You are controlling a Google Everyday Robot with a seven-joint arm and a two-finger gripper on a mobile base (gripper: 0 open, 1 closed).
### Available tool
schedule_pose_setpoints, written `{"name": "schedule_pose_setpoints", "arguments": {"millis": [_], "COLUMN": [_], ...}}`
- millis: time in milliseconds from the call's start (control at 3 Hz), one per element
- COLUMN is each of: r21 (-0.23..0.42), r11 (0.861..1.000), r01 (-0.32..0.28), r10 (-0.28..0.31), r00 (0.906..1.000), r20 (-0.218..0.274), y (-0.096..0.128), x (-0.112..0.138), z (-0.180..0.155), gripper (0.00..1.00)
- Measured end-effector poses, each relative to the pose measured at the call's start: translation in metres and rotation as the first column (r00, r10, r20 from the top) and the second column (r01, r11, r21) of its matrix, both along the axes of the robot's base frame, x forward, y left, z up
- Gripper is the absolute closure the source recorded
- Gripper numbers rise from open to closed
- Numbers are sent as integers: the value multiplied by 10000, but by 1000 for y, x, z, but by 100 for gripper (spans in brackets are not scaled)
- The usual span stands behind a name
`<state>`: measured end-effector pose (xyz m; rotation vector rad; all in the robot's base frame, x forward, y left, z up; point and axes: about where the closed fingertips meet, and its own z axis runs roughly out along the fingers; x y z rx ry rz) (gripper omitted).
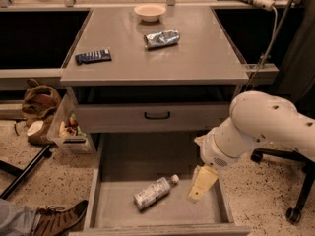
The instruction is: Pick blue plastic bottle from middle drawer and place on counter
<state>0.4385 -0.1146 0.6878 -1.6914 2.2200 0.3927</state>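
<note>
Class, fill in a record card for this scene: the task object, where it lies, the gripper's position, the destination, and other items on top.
object: blue plastic bottle, lying on its side
location: middle drawer, pulled open
gripper: gripper low over the drawer, right of the bottle, apart from it
destination: counter
on counter: bowl, silver can, dark blue packet

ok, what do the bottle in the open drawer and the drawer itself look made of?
The small clear white-capped bottle looks like thin plastic: see-through body, pale printed label. The wide shallow grey drawer is probably painted sheet metal: thin low walls, flat matte floor. The pale gripper hangs close beside the bottle, not touching.
</note>
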Motion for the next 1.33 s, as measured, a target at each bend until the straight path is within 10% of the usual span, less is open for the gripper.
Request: {"name": "schedule_pose_setpoints", "arguments": {"millis": [667, 1333], "r21": [1183, 2037], "r11": [9911, 9704], "r01": [618, 1301], "r10": [-629, -1604], "r00": [9980, 9770], "r20": [58, 1404], "y": [63, 91], "x": [32, 75], "z": [-92, -114], "gripper": [0, 0]}}
